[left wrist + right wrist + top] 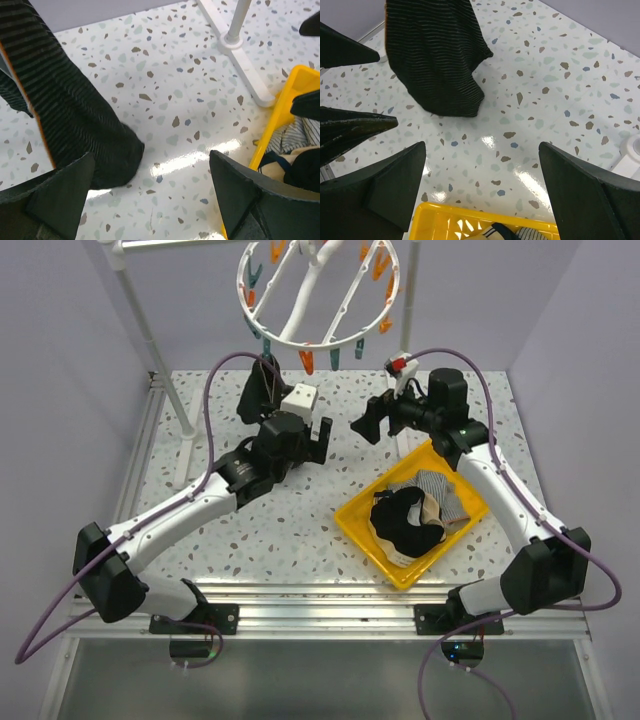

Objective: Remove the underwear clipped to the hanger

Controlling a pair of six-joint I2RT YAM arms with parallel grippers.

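The white ring hanger (pixel 320 290) with orange and teal pegs hangs at the top. One black finely striped underwear (pixel 262 390) hangs from its front left side, its lower end in the air above the table; it shows in the left wrist view (pixel 75 115) and right wrist view (pixel 437 55). My left gripper (pixel 318 440) is open and empty just right of it (pixel 150 195). My right gripper (pixel 368 422) is open and empty, facing the left one (pixel 482 185). Black (pixel 405 525), beige (pixel 432 508) and striped (pixel 435 482) underwear lie in the yellow tray (pixel 365 550).
White upright poles stand at the left (pixel 150 340) and right (pixel 405 310) of the hanger; one pole's foot bar (pixel 240 50) lies on the table beside the tray (pixel 280 120). The tray's edge (pixel 470 220) sits just under my right gripper. Purple walls enclose the speckled table.
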